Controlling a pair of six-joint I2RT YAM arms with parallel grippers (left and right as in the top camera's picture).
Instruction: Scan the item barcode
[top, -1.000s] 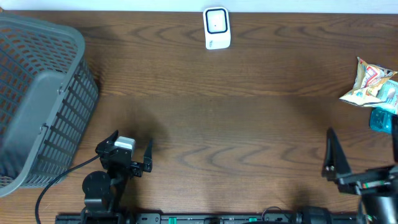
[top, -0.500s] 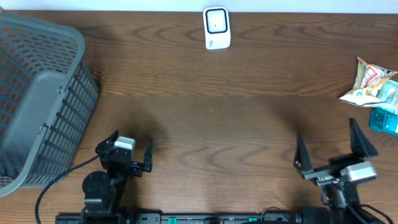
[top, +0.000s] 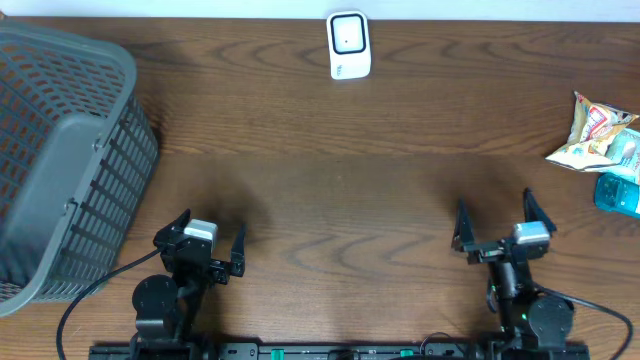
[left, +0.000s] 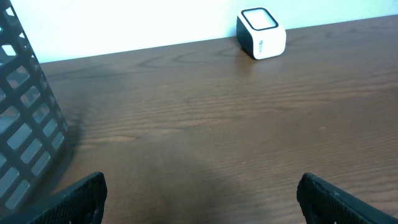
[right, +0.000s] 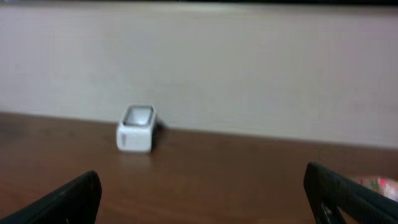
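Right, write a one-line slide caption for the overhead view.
Left gripper and right gripper open and empty; barcode scanner at far edge, basket left, snack packet right.

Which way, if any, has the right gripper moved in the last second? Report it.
Yes. In the overhead view the right gripper has swung left, away from the snack packet, which has stayed put at the right edge.

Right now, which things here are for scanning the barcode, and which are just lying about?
For the job: white scanner; snack packet or blue item, as things to scan.
Lying about: grey basket, probably.
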